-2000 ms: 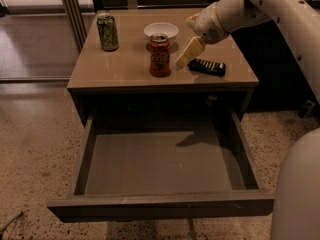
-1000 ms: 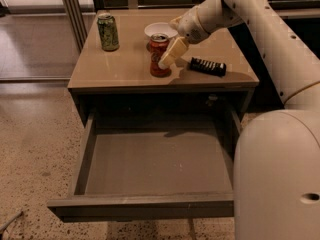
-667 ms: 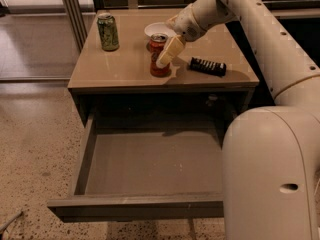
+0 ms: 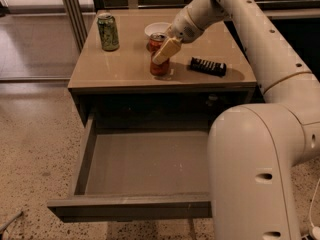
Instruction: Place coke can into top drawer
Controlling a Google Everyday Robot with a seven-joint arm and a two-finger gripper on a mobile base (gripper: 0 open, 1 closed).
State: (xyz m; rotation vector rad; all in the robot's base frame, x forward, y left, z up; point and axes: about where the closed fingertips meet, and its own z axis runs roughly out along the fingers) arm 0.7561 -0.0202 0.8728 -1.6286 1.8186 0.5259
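Note:
The coke can (image 4: 159, 68) stands upright on the tan cabinet top (image 4: 117, 70), near its middle. My gripper (image 4: 161, 46) reaches in from the upper right and is down around the can's upper half. One tan finger (image 4: 166, 50) lies across the can's front; the other is hidden behind it. The gripper is open and the can rests on the top. The top drawer (image 4: 130, 208) is pulled far out below, its smooth grey inside bare.
A green patterned can (image 4: 108, 32) stands at the back left of the top. A white bowl (image 4: 155, 29) sits just behind the coke can. A black remote (image 4: 207, 66) lies to its right. My arm's large white link (image 4: 255, 174) covers the drawer's right part.
My gripper has moved left and down from beside the coke can to around its upper half. The can, the drawer and the other objects have not moved.

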